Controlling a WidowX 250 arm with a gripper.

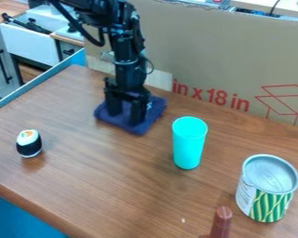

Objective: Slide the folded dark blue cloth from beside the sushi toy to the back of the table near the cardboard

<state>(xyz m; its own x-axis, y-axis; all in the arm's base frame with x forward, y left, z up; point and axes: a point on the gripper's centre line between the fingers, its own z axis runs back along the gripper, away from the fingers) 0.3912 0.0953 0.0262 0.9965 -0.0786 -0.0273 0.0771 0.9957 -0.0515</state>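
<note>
The gripper (125, 115) hangs down over a folded dark blue cloth (152, 111) toward the back left of the table. Its two fingers stand apart, with the tips at or just above the cloth; whether they touch it I cannot tell. Part of the cloth is hidden behind the fingers. To the right of the cloth, a turquoise cup (189, 144) stands upright.
A sushi-shaped toy (29, 144) sits at the left of the wooden table (108, 186). At the right stands a can (267, 190) with a green pattern, and a brown cylindrical object (221, 223) is at the front edge. Cardboard (207, 51) walls off the back.
</note>
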